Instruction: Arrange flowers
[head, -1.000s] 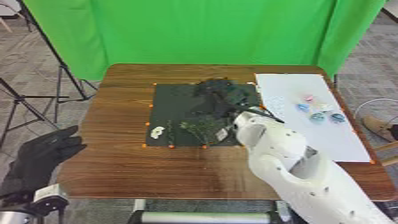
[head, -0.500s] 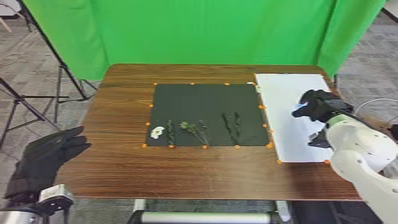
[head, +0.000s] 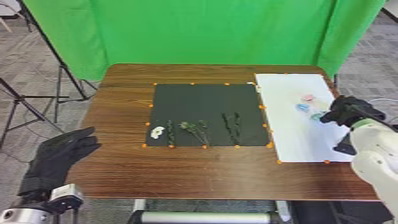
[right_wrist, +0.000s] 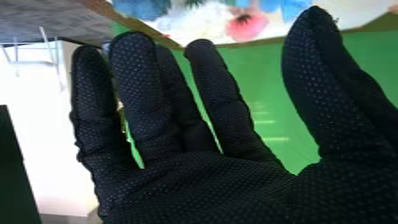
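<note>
At the lower left, the left hand (head: 55, 159) rests open, far from the loose blooms. On the black sheet (head: 200, 97), left of centre, a white flower (head: 157, 132) sits in the lower left corner; rightward come a green sprig (head: 187, 126) and dark stems (head: 236, 127), long axes running roughly up and down the frame.

Right of centre, on the white sheet (head: 282, 90), lie the pink flower head (head: 308, 97) and blue flower heads (head: 303, 107), rounded, with no clear long axis. The right hand (head: 352, 111) is open, fingers straight, thumb spread, holding nothing. It is much the nearer hand: the blooms lie just to its left and slightly up-frame, so a pick likely calls for a short leftward move.
</note>
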